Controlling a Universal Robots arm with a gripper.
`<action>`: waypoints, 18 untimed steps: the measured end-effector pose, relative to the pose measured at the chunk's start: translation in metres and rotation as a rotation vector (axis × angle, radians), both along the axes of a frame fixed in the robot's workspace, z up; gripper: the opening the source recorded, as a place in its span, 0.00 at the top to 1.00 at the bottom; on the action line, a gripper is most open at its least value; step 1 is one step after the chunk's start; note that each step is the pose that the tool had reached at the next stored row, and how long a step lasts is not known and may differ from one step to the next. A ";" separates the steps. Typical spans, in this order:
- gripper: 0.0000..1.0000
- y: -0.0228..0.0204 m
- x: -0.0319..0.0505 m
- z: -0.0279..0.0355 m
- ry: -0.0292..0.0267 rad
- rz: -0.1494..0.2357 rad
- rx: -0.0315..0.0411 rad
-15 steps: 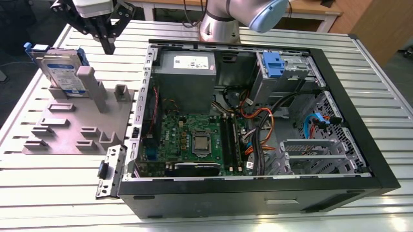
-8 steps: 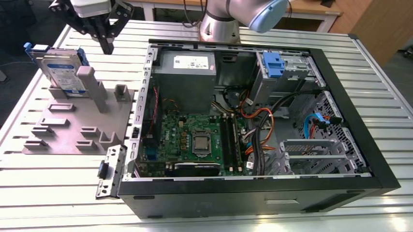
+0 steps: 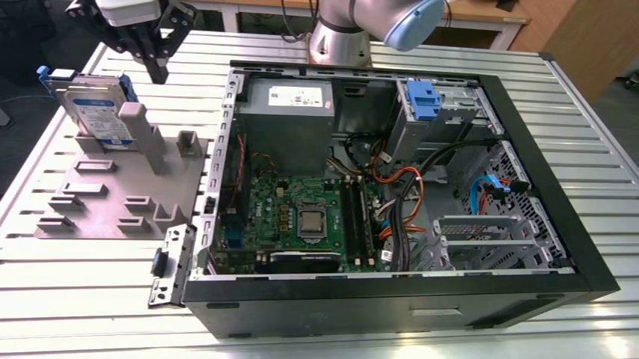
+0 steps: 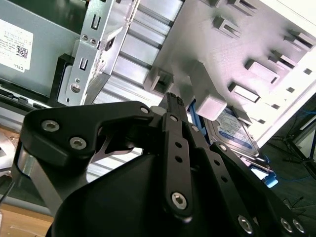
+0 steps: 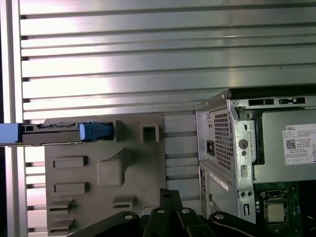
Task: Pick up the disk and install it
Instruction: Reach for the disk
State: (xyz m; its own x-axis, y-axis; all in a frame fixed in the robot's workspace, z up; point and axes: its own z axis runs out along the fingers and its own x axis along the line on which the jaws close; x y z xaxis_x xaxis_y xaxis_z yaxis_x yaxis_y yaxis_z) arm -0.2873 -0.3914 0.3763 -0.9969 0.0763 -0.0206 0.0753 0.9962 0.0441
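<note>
Your gripper (image 3: pixel 160 75) hangs above the far end of the grey fixture plate (image 3: pixel 110 202), with its jaws clenched together on nothing. In both wrist views the 2 fingertips (image 5: pixel 170 194) sit pressed side by side, with no part between them.

The disk (image 3: pixel 95 108) is not in your grasp. It stands upright on its short edge in a slot at the far corner of the fixture plate, on the exterior view's left, with its white-and-blue label facing the camera and the blue carrier framing it. The gripper is above it and a little toward the exterior view's right, apart from it. 1 tall grey post (image 3: pixel 150 138) rises from the plate just beside the disk, on the side nearer the computer case (image 3: pixel 559 224).

In the first wrist view you see the disk (image 5: pixel 54 131) edge-on, as a thin strip along the plate's (image 5: pixel 148 163) edge, with the blue carrier tab at its end. In the second wrist view the disk's label (image 4: pixel 234 131) shows past the fingers, beside the post.

The case lies open on the slatted aluminium table (image 3: pixel 80 299). It holds the motherboard (image 3: pixel 299 217), the grey power supply (image 3: pixel 289 97) at the far side, a fixed blue caddy (image 3: pixel 424 101) and a silver drive cage (image 3: pixel 484 239)
</note>
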 end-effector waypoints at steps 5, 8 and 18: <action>0.89 0.0003 -0.0067 -0.0003 0.0001 0.000 0.0000; 0.89 0.0004 -0.0090 -0.0007 0.0010 0.000 0.0000; 0.89 0.0083 -0.0204 -0.0030 0.0074 0.000 0.0000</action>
State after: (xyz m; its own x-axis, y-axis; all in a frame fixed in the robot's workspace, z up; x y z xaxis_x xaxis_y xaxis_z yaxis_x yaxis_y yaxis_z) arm -0.3077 -0.3831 0.3733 -0.9970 0.0763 -0.0132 0.0756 0.9962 0.0435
